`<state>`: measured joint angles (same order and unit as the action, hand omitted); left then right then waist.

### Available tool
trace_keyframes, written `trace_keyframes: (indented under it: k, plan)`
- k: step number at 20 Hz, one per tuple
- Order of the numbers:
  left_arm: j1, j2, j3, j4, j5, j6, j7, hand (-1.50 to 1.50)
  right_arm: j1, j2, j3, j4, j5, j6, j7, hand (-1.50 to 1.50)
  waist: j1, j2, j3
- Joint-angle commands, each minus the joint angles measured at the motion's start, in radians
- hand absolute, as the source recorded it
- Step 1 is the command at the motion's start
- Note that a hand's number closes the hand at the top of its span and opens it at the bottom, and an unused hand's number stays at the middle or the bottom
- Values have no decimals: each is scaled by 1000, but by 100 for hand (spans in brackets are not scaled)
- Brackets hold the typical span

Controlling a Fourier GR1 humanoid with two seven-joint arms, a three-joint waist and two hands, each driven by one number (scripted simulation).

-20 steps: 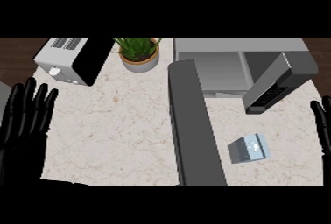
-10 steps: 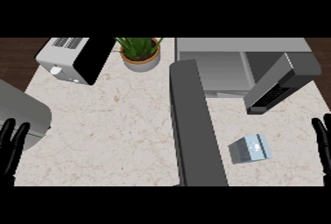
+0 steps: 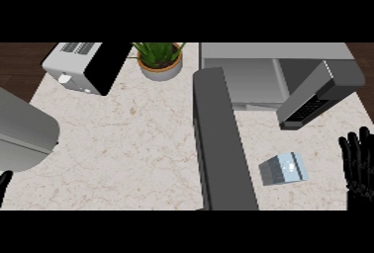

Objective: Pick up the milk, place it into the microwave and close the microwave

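Milk carton [image 3: 283, 169], boxy, pale, on speckled marble counter [image 3: 131, 148]; right hand [image 3: 358, 163] near, fingers straight; left hand [image 3: 3, 185] state untellable.

The milk [image 3: 283, 169] lies on the counter [image 3: 131, 148] near the open microwave [image 3: 252, 84]. The right hand [image 3: 359, 163] rests beside it, fingers straight.

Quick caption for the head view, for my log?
Milk carton lies on the counter near the open microwave; right hand open beside it, not touching.
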<state>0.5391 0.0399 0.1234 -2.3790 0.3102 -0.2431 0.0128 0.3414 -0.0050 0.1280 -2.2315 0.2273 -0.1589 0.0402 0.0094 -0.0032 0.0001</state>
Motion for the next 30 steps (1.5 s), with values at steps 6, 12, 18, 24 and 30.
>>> trace_keyframes:
  k: [6, 12, 18, 24, 30]
  plan:
    - [86, -19, 76, -73, 123, -72, -28, -150, 26, 5, -109, 268, -40, -77, -192, -150, 0, 1, 1]
    - [147, -22, 93, -134, 161, -106, -14, -150, -21, -8, -186, 494, -96, -63, -300, -150, 7, 1, 1]
    - [179, -15, 129, -119, 204, -156, -37, -150, -46, -14, -237, 753, -124, -39, -498, -150, 8, 1, 1]
    - [261, -39, 91, -139, 187, -177, -89, -150, -106, -55, -263, 918, -67, -61, -574, -150, 15, 0, 1]
    - [261, -32, 123, -93, 191, -228, -110, -150, -226, -103, -329, 1161, -121, 7, -727, -150, 12, 2, 2]
